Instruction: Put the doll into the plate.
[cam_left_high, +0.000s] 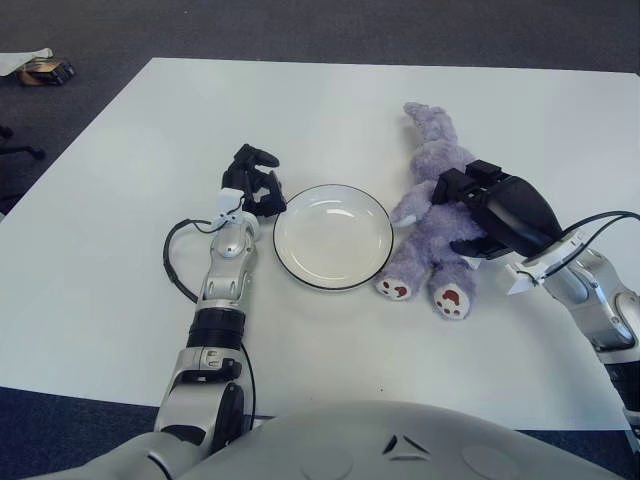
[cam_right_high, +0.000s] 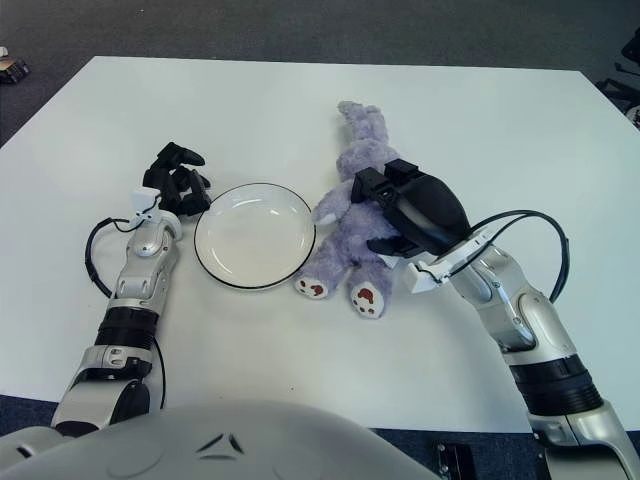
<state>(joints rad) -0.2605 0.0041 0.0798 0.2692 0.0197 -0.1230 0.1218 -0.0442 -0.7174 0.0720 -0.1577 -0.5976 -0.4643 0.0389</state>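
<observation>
One white counter (cam_left_high: 120, 300) fills the scene, and on it sit just two loose things: one doll and one plate. The doll (cam_left_high: 432, 175), a purple plush, lies stretched out on the counter just right of the plate, head toward the far edge, its two white-soled feet pointing at the robot, the nearer foot close to the plate's rim. It is not in the plate. The right hand (cam_left_high: 478, 210) is down over the doll's middle, black fingers (cam_left_high: 447, 184) wrapped across the torso from the right side, clenched around the plush body, which rests on the counter. One round white plate (cam_left_high: 333, 236) with a dark rim sits at centre, nothing in it. The left hand (cam_left_high: 256, 182) shows just left of the plate, by its upper-left edge, its fingers curled in and holding nothing. One black cable (cam_left_high: 178, 258) loops out beside the left forearm.
</observation>
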